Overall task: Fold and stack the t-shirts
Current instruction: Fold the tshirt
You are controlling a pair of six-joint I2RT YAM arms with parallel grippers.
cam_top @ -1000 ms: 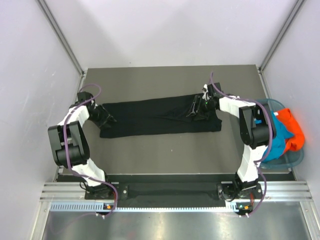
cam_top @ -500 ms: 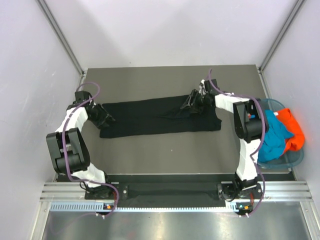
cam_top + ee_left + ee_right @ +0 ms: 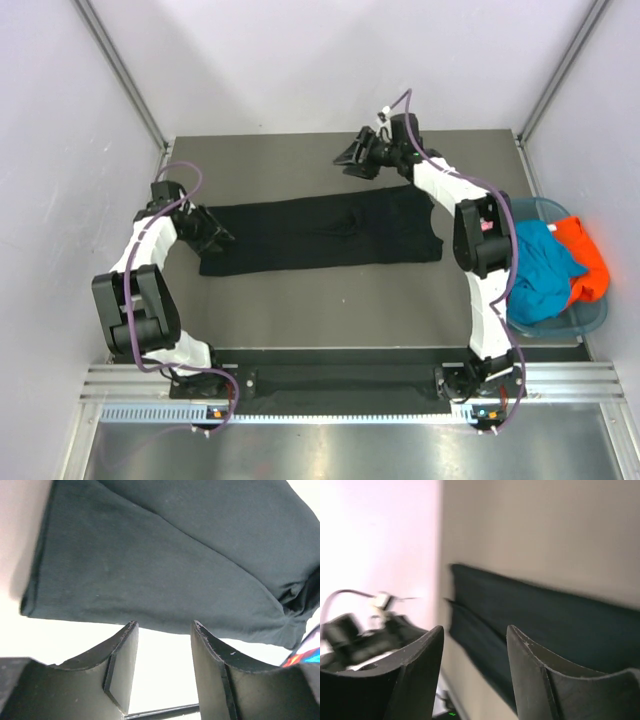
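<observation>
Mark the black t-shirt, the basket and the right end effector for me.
black t-shirt (image 3: pixel 320 235): top external view, middle of the cloth.
basket (image 3: pixel 597 318): top external view, its near right rim.
right end effector (image 3: pixel 349 161): top external view, between its open fingertips.

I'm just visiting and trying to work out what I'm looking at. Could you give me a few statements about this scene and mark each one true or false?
1. The black t-shirt lies on the table as a long folded strip. True.
2. The right pincer is clamped on the black t-shirt. False: it is open, holds nothing and is clear of the shirt.
3. A teal-blue shirt and an orange shirt sit in the basket at the right. True.
4. The left pincer holds a pink shirt. False: it is open and empty, at the black t-shirt's left end.
</observation>
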